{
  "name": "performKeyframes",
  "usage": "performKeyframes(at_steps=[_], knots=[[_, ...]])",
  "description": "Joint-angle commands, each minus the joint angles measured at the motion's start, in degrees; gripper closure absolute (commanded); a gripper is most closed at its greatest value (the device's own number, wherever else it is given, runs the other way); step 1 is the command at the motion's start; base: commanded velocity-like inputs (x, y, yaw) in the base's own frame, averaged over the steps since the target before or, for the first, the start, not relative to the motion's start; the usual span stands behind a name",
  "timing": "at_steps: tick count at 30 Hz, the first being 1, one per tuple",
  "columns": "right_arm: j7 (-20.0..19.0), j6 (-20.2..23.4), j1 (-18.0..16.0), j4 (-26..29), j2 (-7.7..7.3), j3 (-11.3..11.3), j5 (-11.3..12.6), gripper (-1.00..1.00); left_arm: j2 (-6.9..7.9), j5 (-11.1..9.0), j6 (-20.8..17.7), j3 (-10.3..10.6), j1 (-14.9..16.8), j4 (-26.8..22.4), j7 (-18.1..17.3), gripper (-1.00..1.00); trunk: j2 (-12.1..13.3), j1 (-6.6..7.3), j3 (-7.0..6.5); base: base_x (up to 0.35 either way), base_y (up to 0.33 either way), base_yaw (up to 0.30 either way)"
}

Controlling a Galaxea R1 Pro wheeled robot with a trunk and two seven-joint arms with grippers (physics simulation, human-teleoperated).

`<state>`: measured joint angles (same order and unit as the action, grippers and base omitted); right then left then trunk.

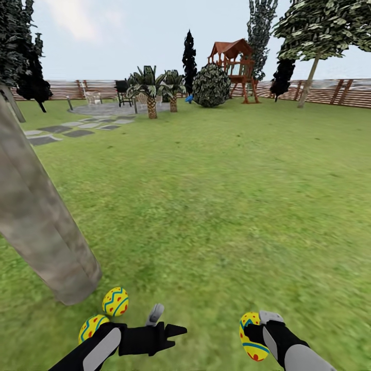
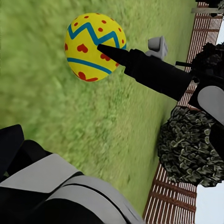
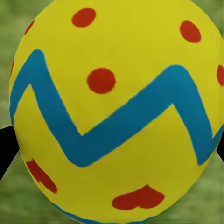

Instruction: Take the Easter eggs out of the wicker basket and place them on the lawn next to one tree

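Observation:
Two Easter eggs (image 1: 115, 301) (image 1: 93, 327), yellow with red marks and blue zigzags, lie on the lawn (image 1: 216, 206) close to the foot of a thick grey-beige tree (image 1: 41, 226) at the left. My left gripper (image 1: 166, 320) hovers open beside them, nothing between its fingers. In the left wrist view an egg (image 2: 91, 46) is held in the right gripper. My right gripper (image 1: 256, 330) is shut on the third egg (image 1: 251, 337), low over the grass at the bottom right. That egg (image 3: 112, 107) looms close, black fingertips (image 3: 6, 149) at its sides. The wicker basket is out of view.
Open grass stretches ahead to a brown slatted fence (image 1: 330, 90). Far off stand a round shrub (image 1: 211, 85), a wooden play structure (image 1: 234, 64), palm-like plants (image 1: 150, 90) and a leaning tree (image 1: 309, 77). Grey stepping stones (image 1: 67, 131) run at the far left.

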<state>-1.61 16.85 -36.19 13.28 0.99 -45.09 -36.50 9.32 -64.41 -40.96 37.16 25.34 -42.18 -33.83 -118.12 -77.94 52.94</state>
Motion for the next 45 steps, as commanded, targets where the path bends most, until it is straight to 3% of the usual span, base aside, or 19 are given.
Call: performKeyframes(at_steps=[1, 34, 38, 45], knots=[[-0.15, 0.32, -0.02, 0.17, 0.06, -0.35, -0.32, 1.0, 0.07, -0.37, -0.17, 0.2, 0.06, -0.01, -0.01, -1.0, -0.02, 0.01, 0.14, 0.0, 0.0, 0.0], [0.13, -0.09, 0.32, -1.76, 0.15, -0.35, -0.68, 1.0, -0.17, -0.37, -0.16, 0.2, 0.06, -0.01, -0.01, -1.0, -0.02, 0.01, 2.9, 0.0, 0.0, 0.0], [-1.06, 0.35, 1.34, -0.45, -1.16, -1.4, 0.03, 1.0, -0.19, -0.25, -0.34, 0.18, -1.25, -0.79, -0.15, -1.0, -0.02, 0.01, 2.9, 0.0, 0.0, 0.0], [-1.15, -1.91, -0.96, 1.14, -2.9, -1.55, -0.23, 1.0, -0.2, -0.19, 0.09, 0.29, -2.31, -0.96, -0.19, -1.0, -0.02, 0.01, 2.9, 0.169, 0.0, 0.0]])
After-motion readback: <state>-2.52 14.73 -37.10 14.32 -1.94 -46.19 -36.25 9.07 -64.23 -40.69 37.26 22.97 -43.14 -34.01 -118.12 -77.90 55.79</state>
